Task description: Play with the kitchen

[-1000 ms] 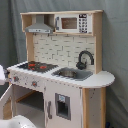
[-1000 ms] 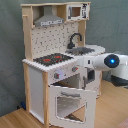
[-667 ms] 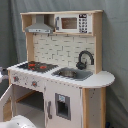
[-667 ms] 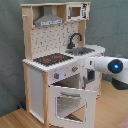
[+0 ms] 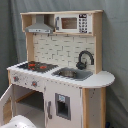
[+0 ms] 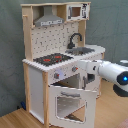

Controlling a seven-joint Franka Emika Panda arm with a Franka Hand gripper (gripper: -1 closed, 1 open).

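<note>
Presently: kitchen (image 6: 55,70), white and light wood, black-red stovetop (image 5: 35,65), grey sink (image 5: 72,74), oven door (image 6: 70,102) open; gripper (image 6: 79,68) at its front, grip state indiscernible.

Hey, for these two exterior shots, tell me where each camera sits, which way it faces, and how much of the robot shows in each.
First exterior view: in front of the kitchen, toward its sink end, angled so the stovetop lies to the first exterior view's left; only a white piece of the arm shows at the bottom edge.
Second exterior view: in front toward the stovetop end, looking at the open oven door; the arm reaches in from the second exterior view's right.
Shared: the stovetop, sink, faucet, hood and microwave.
</note>
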